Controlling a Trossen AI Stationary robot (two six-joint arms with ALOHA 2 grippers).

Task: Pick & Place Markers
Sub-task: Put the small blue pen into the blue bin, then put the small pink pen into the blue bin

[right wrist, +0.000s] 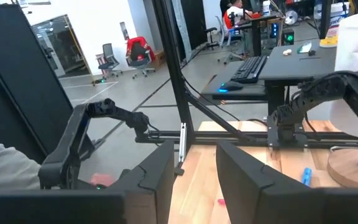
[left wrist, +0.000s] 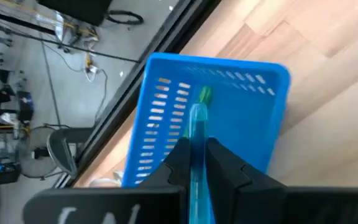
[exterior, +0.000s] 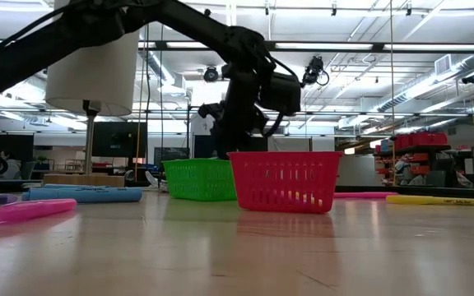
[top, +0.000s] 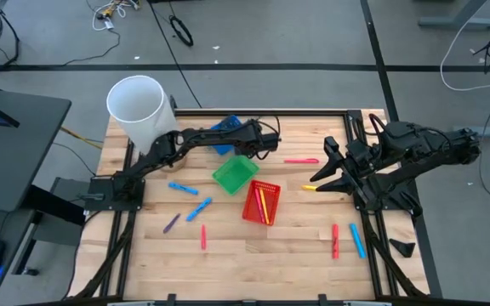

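My left gripper (left wrist: pixel 197 142) is shut on a light-blue marker (left wrist: pixel 199 118), above the blue mesh basket (left wrist: pixel 241 124) near the table's far edge (top: pixel 225 127). A green basket (top: pixel 235 172) and a red basket (top: pixel 260 202) with markers inside stand mid-table. Loose markers lie flat on the wood: blue (top: pixel 177 188), blue (top: pixel 198 209), purple (top: pixel 171 223), red (top: pixel 203 237), pink (top: pixel 301 160), yellow (top: pixel 313 187), red (top: pixel 335 240), blue (top: pixel 358 240). My right gripper (top: pixel 326 166) waits open, raised at the table's right side, its fingers (right wrist: pixel 160 171) holding nothing. My left gripper pinches the marker's shaft (left wrist: pixel 197 134) between its two fingers. The marker lies along the fingers and sticks out past their tips. The fingers slant down from above toward the blue basket. The marker is clear of the table, over the basket's opening.
A tall white cylinder (top: pixel 139 106) stands at the table's far left corner beside the left arm. In the low view the green basket (exterior: pixel 200 179) and red basket (exterior: pixel 285 181) stand in front of the left arm. Bare wood lies along the near edge.
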